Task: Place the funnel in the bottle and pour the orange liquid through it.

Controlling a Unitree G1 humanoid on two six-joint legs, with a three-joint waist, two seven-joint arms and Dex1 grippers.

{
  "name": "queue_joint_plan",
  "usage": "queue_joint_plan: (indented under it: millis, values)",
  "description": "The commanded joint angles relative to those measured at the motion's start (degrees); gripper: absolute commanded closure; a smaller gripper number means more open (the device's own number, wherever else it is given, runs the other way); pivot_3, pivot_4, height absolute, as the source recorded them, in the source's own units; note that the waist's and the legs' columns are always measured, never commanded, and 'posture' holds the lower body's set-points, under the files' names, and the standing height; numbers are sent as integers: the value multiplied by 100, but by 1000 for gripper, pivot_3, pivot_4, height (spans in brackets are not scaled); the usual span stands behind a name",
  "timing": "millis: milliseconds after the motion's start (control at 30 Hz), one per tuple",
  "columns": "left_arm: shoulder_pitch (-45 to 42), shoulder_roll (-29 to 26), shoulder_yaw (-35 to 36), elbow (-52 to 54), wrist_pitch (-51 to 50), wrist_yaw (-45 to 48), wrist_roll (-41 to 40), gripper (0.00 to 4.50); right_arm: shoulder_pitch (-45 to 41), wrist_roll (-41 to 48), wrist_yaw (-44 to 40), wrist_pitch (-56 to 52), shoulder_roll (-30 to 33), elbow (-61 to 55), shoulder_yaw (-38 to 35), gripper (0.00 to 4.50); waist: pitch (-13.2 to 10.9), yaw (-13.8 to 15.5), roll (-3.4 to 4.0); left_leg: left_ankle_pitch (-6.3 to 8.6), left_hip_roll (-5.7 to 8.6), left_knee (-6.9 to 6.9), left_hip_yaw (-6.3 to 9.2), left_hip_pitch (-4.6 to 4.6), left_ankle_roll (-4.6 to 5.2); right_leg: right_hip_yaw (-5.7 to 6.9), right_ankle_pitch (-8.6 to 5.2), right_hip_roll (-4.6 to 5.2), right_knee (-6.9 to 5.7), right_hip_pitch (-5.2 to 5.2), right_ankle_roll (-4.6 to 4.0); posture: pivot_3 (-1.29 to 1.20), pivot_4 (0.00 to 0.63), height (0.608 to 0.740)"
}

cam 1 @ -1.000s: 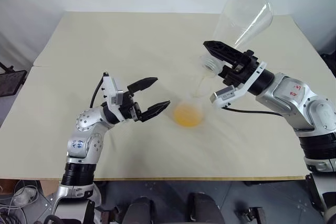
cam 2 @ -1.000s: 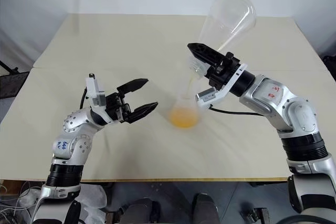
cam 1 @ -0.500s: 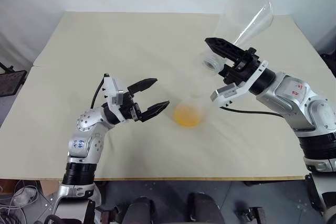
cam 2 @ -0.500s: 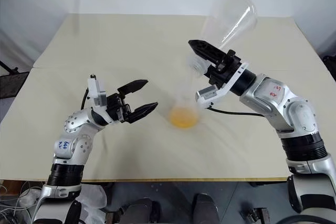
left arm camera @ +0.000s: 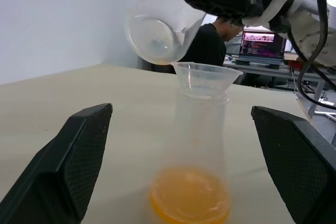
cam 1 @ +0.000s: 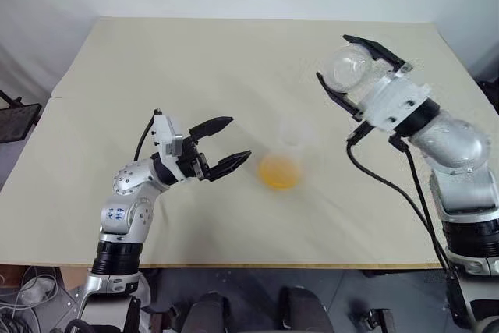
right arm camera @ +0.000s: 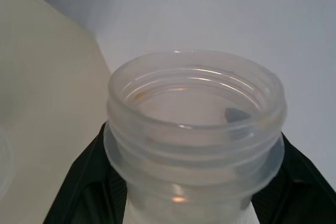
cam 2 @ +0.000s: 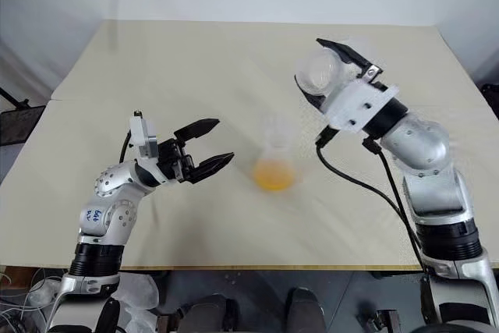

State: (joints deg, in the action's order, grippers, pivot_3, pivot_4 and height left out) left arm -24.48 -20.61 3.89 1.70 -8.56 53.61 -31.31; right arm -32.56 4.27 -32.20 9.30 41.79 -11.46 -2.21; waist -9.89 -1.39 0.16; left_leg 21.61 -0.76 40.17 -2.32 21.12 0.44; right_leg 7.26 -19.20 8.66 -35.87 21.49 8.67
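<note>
Gripping flask (cam 1: 347,68) right fingers (cam 1: 360,68) | left fingers (cam 1: 226,143) spread beside bottle (cam 1: 282,163)

You are looking at a matt, smooth cream table (cam 1: 195,68) with no sheen. The bottle (left arm camera: 201,145) is showing as frosted, translucent plastic, the funnel (left arm camera: 206,78) in its neck as clearer, thin plastic, and the orange liquid (left arm camera: 190,202) is glistening. The flask (right arm camera: 195,129) is appearing as cloudy clear plastic with a ribbed neck. The left gripper (cam 1: 227,144) fingers (left arm camera: 86,153) are presenting matt black, finely textured pads.
</note>
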Motion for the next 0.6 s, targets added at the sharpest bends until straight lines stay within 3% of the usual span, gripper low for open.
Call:
queue_joint_plan:
  millis: [33,167,267,467,600]
  values:
    - [-52,-46,50,107,67,55,-30,0,283,1416,-670,-991,386,95,-1035,2034,-1,35,-1,0,0,0,1,0,0,2,0,0,0,-1,0,0,150,740]
    - [-57,-38,29,89,71,73,-20,0,556,2230,-728,-2152,428,667,-1725,2034,-1,110,-1,0,2,1,-3,-1,0,6,0,1,1,-7,0,0,150,740]
    - [-76,-28,15,63,82,83,-13,0,545,2610,-853,-2199,266,1359,-2177,2034,-1,111,-1,0,-1,1,-19,-4,0,6,0,-1,1,-4,0,0,150,740]
    - [-95,-19,15,68,98,73,-11,0,740,2428,-640,-1624,256,2437,-2831,2034,-1,143,-1,0,0,1,-56,-2,0,5,0,0,2,-3,0,0,150,740]
    - [-101,-29,29,64,104,67,-9,0,842,2669,-540,-1892,186,2718,-3073,2034,-1,131,-1,0,1,1,-57,0,0,6,0,2,3,-3,0,0,150,740]
